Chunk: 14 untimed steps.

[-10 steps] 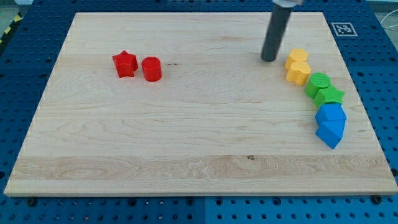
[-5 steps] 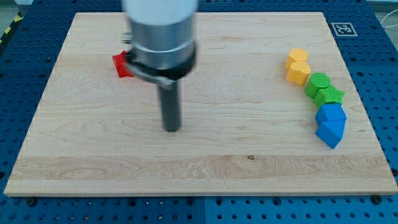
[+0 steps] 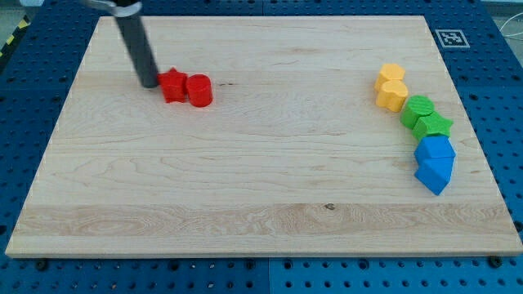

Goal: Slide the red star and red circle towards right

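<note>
The red star [image 3: 172, 85] and the red circle [image 3: 199, 90] sit side by side, touching, in the upper left part of the wooden board [image 3: 245, 188]. The star is on the left, the circle on the right. My tip [image 3: 149, 83] rests on the board just left of the red star, touching or nearly touching its left side. The dark rod slants up and to the left from there.
At the view's right runs a curved line of blocks: two yellow blocks [image 3: 391, 86], a green circle [image 3: 419, 107], a green star [image 3: 434, 124], and two blue blocks [image 3: 434, 163]. A fiducial marker [image 3: 449, 37] is at the board's top right corner.
My tip swept from beside the yellow blocks at the right, across the board's middle, to the left side of the red star. The star now sits slightly further right, against the circle.
</note>
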Each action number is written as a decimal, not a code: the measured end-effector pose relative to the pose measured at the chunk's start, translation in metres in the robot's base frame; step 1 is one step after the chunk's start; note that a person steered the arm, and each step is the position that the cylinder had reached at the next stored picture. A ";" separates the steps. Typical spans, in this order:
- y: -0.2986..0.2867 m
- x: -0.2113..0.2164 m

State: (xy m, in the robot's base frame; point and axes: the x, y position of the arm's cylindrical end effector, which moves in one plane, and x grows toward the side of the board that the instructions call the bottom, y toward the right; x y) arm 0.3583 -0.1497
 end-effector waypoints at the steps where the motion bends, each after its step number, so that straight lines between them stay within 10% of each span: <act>1: 0.067 0.007; 2: 0.119 0.016; 5: -0.021 0.029; 10: 0.207 0.031; 14: 0.216 0.122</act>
State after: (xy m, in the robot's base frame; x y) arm 0.4804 0.0664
